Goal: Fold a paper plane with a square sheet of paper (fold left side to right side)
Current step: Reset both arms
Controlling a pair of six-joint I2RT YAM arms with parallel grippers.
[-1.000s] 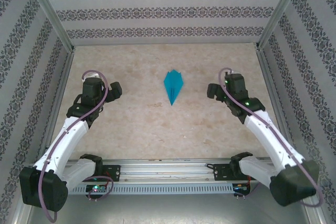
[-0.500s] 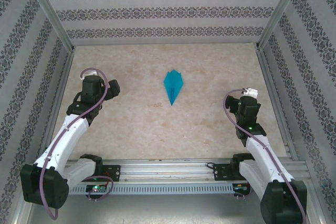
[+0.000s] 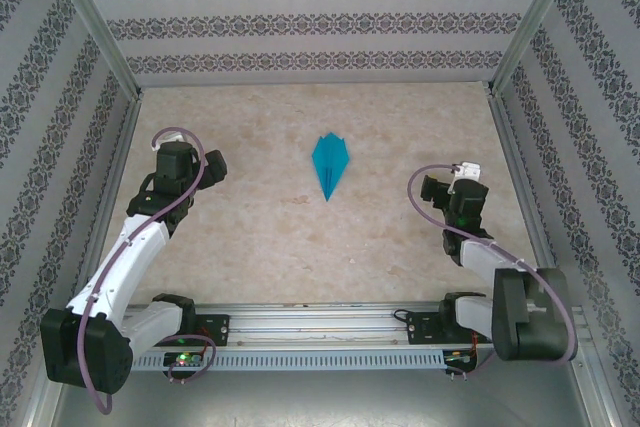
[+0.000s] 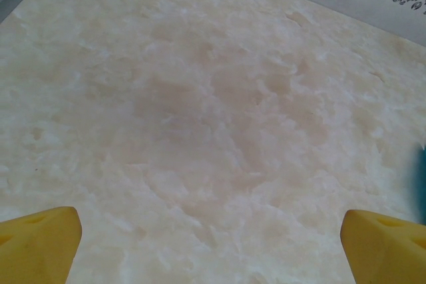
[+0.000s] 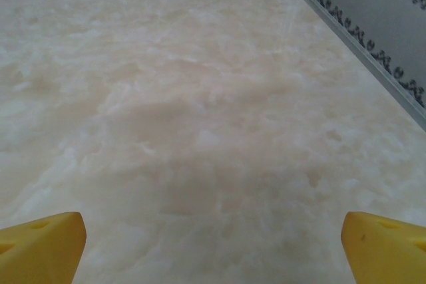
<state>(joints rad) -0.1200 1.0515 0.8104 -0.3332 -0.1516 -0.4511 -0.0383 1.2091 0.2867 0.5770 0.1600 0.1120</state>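
The paper plane (image 3: 329,165) is thin teal paper, matt, with crisp creases. The table (image 3: 300,247) under it looks like smooth, pale, marble-patterned laminate with a soft sheen. The left arm (image 3: 125,255) is glossy white plastic with matt black joints. The left gripper (image 4: 212,231) has fingers (image 4: 40,244) of dull yellow plastic. The frame rail (image 3: 320,318) looks like brushed metal.

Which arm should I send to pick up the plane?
Left, probably: the left gripper sits level with the paper plane, whose teal edge shows in its wrist view; the right gripper sits nearer its base.
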